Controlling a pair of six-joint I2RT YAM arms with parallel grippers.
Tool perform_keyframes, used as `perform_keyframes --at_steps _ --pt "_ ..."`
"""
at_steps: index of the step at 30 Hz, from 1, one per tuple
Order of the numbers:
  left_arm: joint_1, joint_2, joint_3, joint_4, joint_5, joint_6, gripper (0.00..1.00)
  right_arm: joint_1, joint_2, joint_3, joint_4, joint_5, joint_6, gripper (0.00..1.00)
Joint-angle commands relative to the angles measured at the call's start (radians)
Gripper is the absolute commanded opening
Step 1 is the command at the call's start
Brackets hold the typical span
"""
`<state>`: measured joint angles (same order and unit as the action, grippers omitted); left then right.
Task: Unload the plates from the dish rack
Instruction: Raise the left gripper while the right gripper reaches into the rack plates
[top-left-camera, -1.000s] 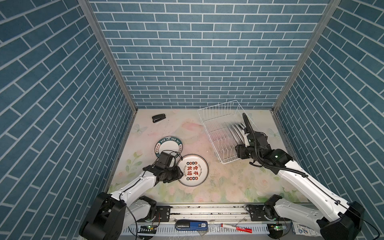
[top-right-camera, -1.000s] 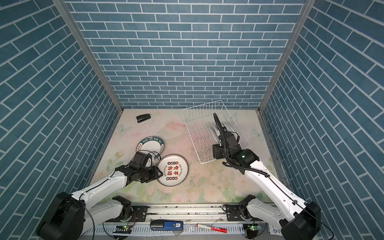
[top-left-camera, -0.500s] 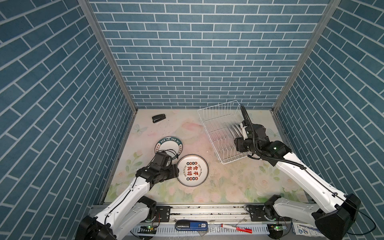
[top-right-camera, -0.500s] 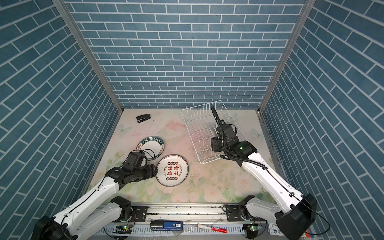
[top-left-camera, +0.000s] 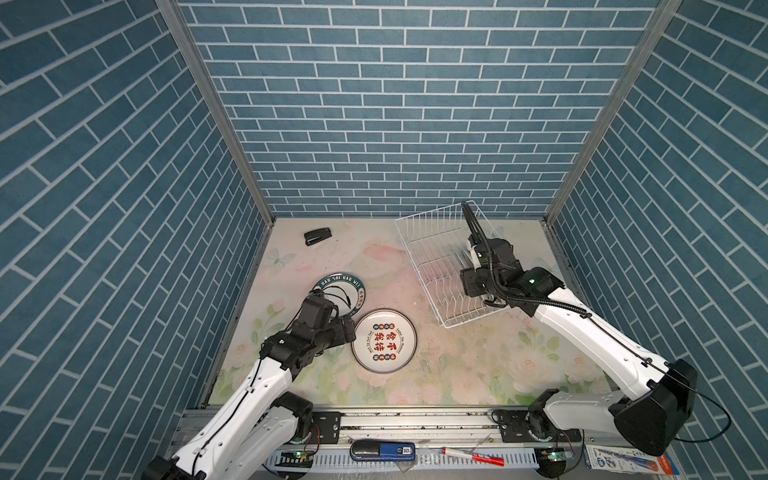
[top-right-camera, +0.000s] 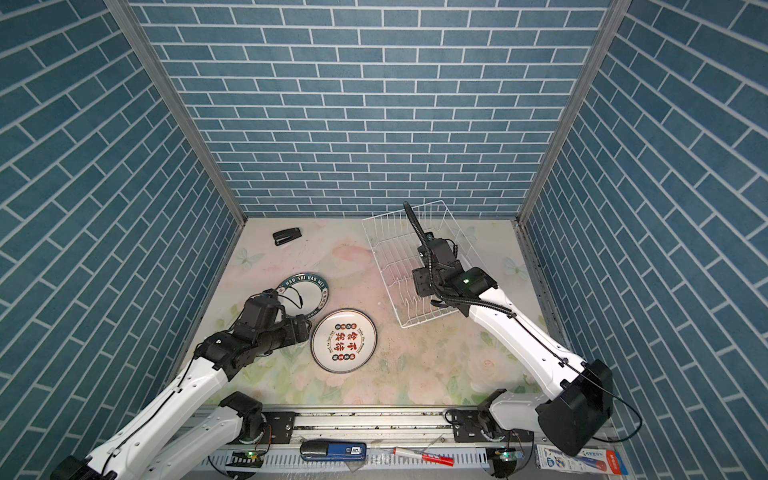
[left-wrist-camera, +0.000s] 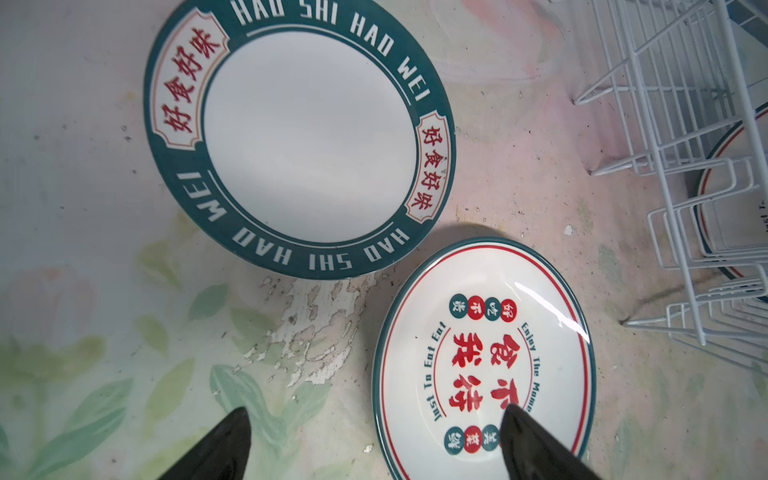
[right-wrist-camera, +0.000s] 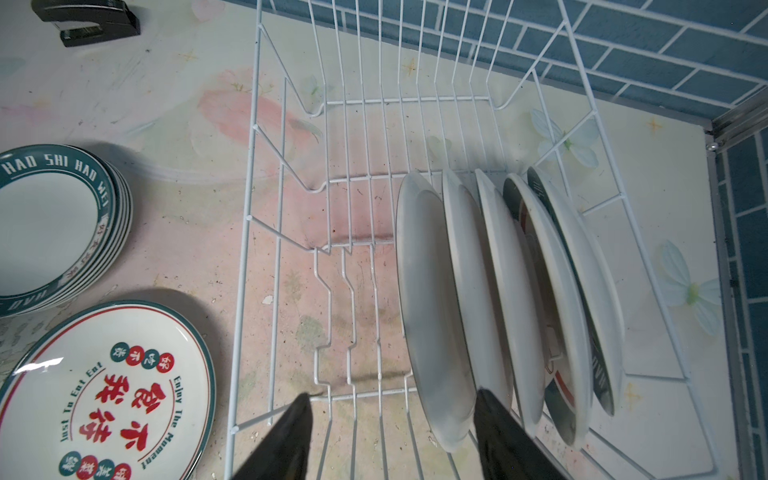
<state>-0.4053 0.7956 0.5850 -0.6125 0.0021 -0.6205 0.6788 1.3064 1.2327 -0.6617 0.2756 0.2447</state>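
Observation:
The white wire dish rack (top-left-camera: 428, 232) (top-right-camera: 386, 232) (right-wrist-camera: 249, 208) stands at the back right. Several plates (right-wrist-camera: 432, 291) stand on edge in it. My right gripper (right-wrist-camera: 391, 392) is open above the rack, its fingers still short of the plates. A stack of green-rimmed plates (top-left-camera: 340, 291) (left-wrist-camera: 299, 137) (right-wrist-camera: 50, 224) lies on the table at the left. Beside it lies a single plate with red characters (top-left-camera: 384, 340) (top-right-camera: 344, 340) (left-wrist-camera: 486, 353). My left gripper (left-wrist-camera: 374, 407) (top-left-camera: 347, 332) hovers open over that plate's near edge, holding nothing.
A black stapler (top-left-camera: 318, 237) (top-right-camera: 286, 236) (right-wrist-camera: 87, 20) lies at the back left. Blue brick walls close in three sides. On the front rail lie a blue device (top-left-camera: 382, 451) and a red marker (top-left-camera: 473, 457).
My left gripper has opened wide at the red-character plate's edge, and that arm has risen. The right gripper has moved farther back over the rack toward the standing plates.

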Motion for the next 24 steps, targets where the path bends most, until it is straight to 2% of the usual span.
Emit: perform_keyframes --at_steps 1,8,24 --pt "0.002 -0.021 0.018 -0.038 -0.076 -0.006 0.98 0.036 0.034 0.081 -0.033 0.103 -0.052 0.62" --pt "0.001 -0.001 0.03 -0.027 -0.105 0.004 0.99 0.098 0.079 0.132 -0.066 0.194 -0.038 0.62" --pt "0.0 -0.032 0.027 -0.017 -0.118 0.011 0.99 0.099 0.19 0.167 -0.07 0.27 -0.019 0.59"
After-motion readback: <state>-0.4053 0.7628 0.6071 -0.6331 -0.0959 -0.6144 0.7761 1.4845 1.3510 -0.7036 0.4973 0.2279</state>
